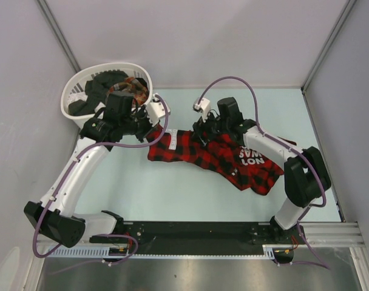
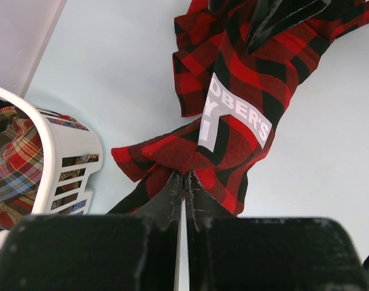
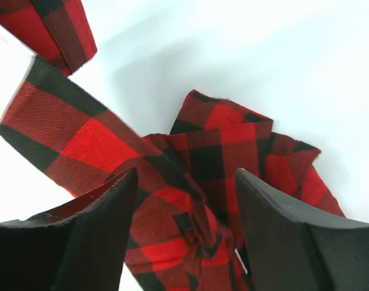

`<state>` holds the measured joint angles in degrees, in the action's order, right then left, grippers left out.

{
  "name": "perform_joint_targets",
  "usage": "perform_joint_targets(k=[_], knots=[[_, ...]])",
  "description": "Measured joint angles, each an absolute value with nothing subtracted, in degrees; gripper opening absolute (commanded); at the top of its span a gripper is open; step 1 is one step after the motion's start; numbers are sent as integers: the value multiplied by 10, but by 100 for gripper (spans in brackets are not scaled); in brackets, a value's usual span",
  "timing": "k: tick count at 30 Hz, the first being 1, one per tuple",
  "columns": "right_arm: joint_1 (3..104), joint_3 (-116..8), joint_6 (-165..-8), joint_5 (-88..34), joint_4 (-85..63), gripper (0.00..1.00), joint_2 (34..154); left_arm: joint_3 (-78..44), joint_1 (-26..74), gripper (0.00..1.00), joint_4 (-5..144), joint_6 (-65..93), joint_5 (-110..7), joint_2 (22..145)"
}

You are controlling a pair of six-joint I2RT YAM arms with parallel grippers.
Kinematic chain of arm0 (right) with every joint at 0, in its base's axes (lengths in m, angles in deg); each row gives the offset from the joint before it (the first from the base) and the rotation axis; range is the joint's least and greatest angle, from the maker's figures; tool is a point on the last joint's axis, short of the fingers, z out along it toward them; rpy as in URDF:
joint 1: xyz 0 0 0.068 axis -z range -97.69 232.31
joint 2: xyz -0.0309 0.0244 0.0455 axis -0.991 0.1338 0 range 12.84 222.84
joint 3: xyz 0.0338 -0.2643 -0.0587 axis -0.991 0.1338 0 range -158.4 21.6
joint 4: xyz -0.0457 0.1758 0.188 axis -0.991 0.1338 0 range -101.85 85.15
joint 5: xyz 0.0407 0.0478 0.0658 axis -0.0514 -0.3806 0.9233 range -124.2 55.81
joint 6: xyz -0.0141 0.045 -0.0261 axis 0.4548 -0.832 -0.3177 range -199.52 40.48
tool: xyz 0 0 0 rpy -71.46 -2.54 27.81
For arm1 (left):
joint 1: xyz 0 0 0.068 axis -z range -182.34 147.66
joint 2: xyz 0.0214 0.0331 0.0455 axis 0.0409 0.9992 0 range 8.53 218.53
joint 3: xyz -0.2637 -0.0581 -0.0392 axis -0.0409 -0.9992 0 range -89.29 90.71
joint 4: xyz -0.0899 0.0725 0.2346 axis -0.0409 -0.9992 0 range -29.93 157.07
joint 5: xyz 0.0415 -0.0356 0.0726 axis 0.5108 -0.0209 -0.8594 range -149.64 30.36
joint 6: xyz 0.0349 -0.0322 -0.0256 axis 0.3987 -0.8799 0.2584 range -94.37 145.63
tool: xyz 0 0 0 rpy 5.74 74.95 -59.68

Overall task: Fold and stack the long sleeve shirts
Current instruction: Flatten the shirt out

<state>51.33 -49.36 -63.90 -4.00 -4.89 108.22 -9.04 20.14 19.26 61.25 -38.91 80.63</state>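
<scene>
A red-and-black checked flannel shirt (image 1: 221,157) with white lettering lies crumpled across the middle of the table. My left gripper (image 1: 149,128) is shut on a bunched edge of it (image 2: 186,160) at its left end. My right gripper (image 1: 204,134) is open, its jaws wide apart over a rumpled part of the shirt (image 3: 190,200), on the shirt's far edge. A finer multicolour plaid shirt (image 2: 11,154) lies in the white slatted basket (image 1: 72,97) at the back left, among dark clothes.
The basket (image 2: 66,148) stands close to the left of my left gripper. Grey walls close in the table at the left, back and right. A black rail (image 1: 196,233) runs along the near edge.
</scene>
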Motion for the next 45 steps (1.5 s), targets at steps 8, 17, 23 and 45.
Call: perform_joint_targets(k=[8,17,23,45], knots=[[514,-514,-599,-20,-2,0,1101,-91,201,0,195,616,-401,806],[568,-530,-624,-68,53,0,1024,-15,191,13,198,530,-333,860],[705,-536,-676,-68,72,0,915,29,449,52,179,532,-261,909],[1051,-458,-636,173,203,0,732,-6,235,65,395,599,-315,1206]])
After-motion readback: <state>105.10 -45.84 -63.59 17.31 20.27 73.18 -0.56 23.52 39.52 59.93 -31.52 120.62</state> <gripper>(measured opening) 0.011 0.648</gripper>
